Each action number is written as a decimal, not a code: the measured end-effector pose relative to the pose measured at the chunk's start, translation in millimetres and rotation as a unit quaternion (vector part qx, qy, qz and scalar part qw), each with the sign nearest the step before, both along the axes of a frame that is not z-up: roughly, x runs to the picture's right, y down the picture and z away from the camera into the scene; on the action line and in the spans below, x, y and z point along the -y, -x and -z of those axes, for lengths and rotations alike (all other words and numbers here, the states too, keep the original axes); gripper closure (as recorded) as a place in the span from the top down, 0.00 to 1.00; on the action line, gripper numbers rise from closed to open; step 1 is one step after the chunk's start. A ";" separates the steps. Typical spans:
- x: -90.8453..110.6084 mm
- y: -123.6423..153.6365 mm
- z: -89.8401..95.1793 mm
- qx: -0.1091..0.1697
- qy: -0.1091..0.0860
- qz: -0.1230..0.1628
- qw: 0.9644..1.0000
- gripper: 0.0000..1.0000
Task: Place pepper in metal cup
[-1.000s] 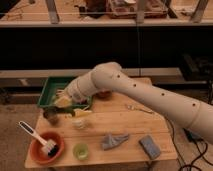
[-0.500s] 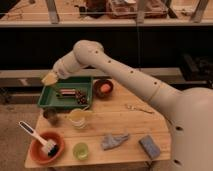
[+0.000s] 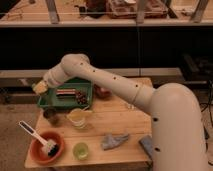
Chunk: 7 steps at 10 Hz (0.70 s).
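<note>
My gripper (image 3: 41,86) is at the left end of the green tray (image 3: 67,103), above the table's left side. It is shut on the pepper (image 3: 38,88), a green thing at its tip. The metal cup (image 3: 51,116), short and dull grey-brown, stands on the table just in front of the tray's left corner. It is below the gripper and a little to its right. The pepper is in the air, well above the cup's rim.
A taller pale yellow cup (image 3: 78,119) stands right of the metal cup. A light green cup (image 3: 80,150) and a red bowl (image 3: 56,141) with a white brush are at the front left. A grey cloth (image 3: 114,141) and a blue-grey sponge (image 3: 147,145) lie front right. The tray holds dark items.
My arm has swung the pepper from above the table's middle to the left. It has now come down a little by the tray's left end.
</note>
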<state>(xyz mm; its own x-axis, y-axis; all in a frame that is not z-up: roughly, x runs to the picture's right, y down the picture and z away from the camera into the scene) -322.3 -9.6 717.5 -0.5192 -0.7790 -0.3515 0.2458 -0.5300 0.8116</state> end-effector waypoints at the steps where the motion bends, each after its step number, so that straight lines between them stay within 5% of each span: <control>1: -11.7 -0.2 -12.7 -0.002 0.009 -0.004 1.000 0.31; 7: -35.9 13.5 -35.7 0.003 0.037 -0.015 0.999 0.31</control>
